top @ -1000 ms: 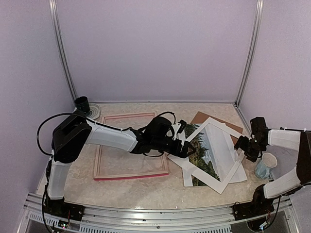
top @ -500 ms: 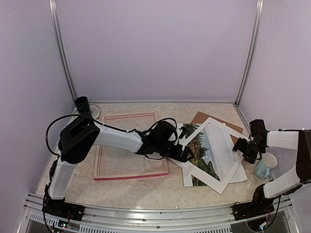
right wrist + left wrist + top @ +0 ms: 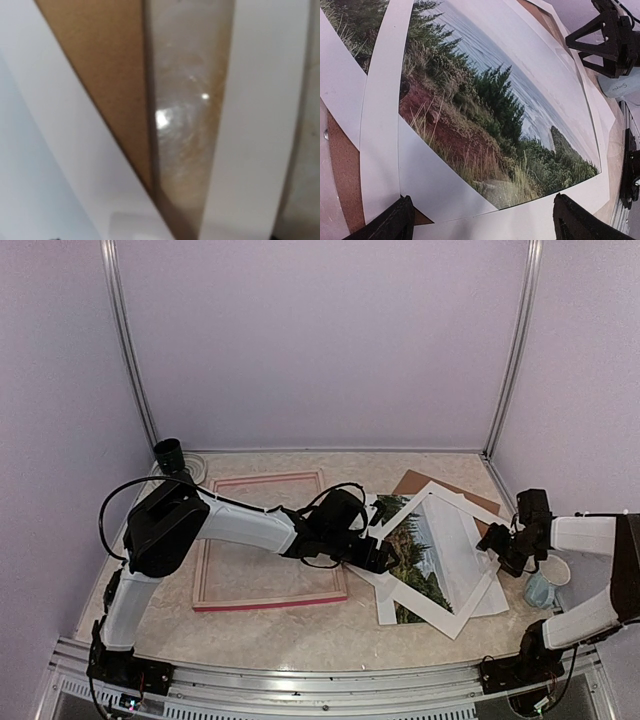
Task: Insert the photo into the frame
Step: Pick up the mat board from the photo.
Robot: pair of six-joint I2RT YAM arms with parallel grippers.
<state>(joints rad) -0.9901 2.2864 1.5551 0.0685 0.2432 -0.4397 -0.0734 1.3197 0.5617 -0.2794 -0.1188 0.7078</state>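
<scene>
One white-margined landscape photo (image 3: 495,100)

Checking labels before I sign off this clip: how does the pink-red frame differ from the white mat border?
The frame is pink-red; the mat border is white. The frame lies square to the table edge on the left; the mat border sits turned diagonally on the right. Only table shows through the frame, while the mat border lies over the photo. Both are flat rectangular surrounds.
</scene>
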